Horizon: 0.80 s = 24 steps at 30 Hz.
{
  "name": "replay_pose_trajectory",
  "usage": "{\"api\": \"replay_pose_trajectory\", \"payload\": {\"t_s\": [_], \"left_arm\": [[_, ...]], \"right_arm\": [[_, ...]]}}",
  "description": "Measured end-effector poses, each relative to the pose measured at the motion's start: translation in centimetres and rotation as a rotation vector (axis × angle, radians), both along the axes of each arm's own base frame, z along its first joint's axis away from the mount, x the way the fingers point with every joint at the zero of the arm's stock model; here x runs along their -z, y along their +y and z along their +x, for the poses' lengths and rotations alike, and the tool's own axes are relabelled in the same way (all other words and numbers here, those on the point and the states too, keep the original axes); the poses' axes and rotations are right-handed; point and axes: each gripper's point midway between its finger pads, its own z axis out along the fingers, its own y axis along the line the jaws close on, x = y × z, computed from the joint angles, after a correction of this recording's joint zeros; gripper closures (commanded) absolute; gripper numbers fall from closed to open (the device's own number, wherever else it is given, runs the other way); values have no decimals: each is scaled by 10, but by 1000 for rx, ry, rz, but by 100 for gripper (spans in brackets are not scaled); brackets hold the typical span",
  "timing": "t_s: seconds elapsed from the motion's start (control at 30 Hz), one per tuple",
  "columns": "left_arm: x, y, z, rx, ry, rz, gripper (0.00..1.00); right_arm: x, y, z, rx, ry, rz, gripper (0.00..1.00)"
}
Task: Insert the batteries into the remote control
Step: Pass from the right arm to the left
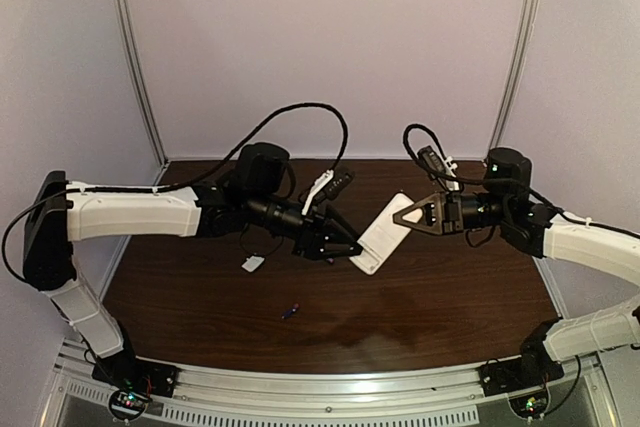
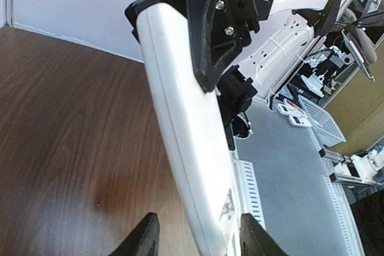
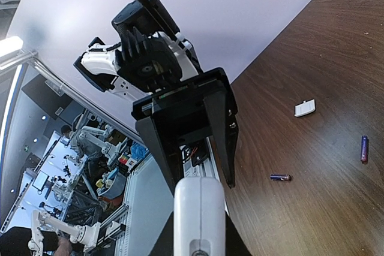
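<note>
The white remote control (image 1: 383, 234) hangs tilted in the air above the middle of the table. My right gripper (image 1: 398, 217) is shut on its upper end, and the remote (image 3: 199, 214) fills the space between its dark fingers. My left gripper (image 1: 348, 250) is open around the lower end; in the left wrist view wood shows between the left finger (image 2: 144, 239) and the remote (image 2: 186, 142). Two purple-blue batteries (image 3: 280, 177) (image 3: 363, 148) lie on the wood. Both batteries show in the top view.
A small white cover piece (image 1: 253, 263) (image 3: 305, 108) lies on the brown table under the left arm. Pale walls close the back and sides. A metal rail (image 1: 320, 387) runs along the near edge.
</note>
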Motion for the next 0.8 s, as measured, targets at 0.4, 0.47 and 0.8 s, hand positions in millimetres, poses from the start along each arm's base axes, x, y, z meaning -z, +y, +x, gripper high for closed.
{"api": "replay_pose_trajectory", "payload": {"t_s": [0.4, 0.47, 0.8], "left_arm": [[-1, -14, 0, 24, 115, -24, 96], [-4, -17, 1, 23, 113, -44, 98], [-14, -18, 6, -21, 186, -152, 100]], "right_arm": [[-1, 2, 1, 0, -31, -3, 57], [-4, 2, 3, 11, -17, 4, 47], [-3, -1, 13, 101, -5, 50, 55]]}}
